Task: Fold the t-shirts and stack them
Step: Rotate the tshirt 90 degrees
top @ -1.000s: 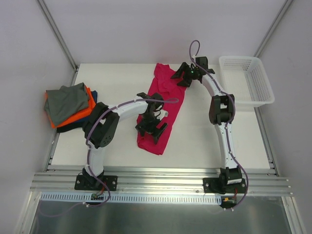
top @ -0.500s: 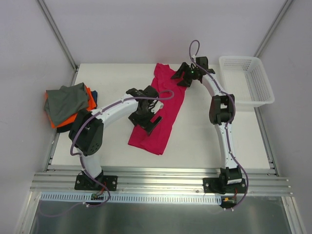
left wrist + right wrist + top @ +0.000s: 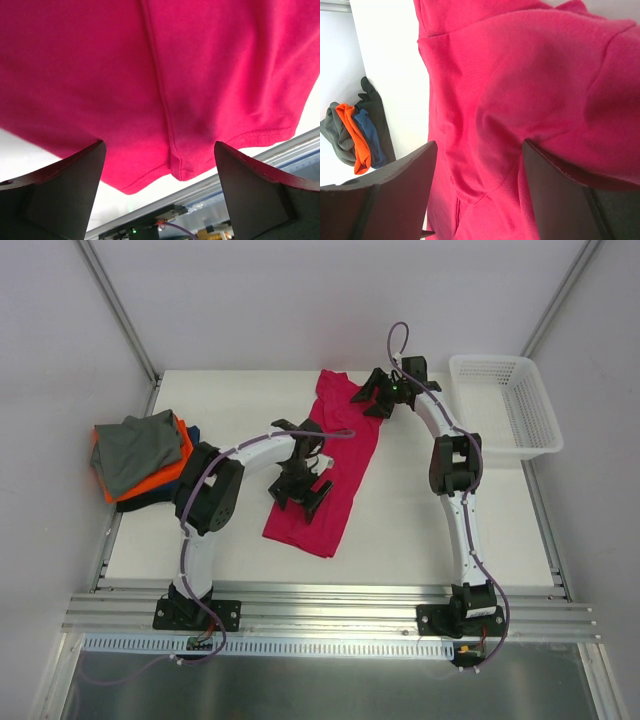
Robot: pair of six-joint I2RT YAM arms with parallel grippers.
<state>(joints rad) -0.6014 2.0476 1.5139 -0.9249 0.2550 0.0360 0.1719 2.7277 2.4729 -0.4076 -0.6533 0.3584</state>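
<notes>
Left gripper (image 3: 300, 487) hangs over the lower half of the pink shirt (image 3: 345, 470), its jaws spread wide and holding nothing. In the left wrist view its two dark fingers (image 3: 55, 190) stand far apart on either side of the shirt's bottom hem, where a long seam runs up the cloth between them. Just past the hem lie a bare strip of white counter (image 3: 420, 530) and then the metal rail at the near edge.

The pink shirt lies as a long narrow band, slanting from the far middle of the counter down towards the near left.

At the far end of the shirt, the right gripper (image 3: 385, 392) sits over the cloth's upper right edge. Its jaws are also spread, with rumpled pink cloth filling the space beneath them in the right wrist view; no cloth is visibly pinched between the fingers (image 3: 395, 192).

Well apart from both grippers, at the left edge of the counter, a stack of shirts lies: a grey shirt (image 3: 135, 450) on top, an orange shirt (image 3: 180, 468) under it, and a dark blue shirt (image 3: 192, 432) peeking out beneath. A white mesh basket (image 3: 520, 452) stands at the far right corner.
</notes>
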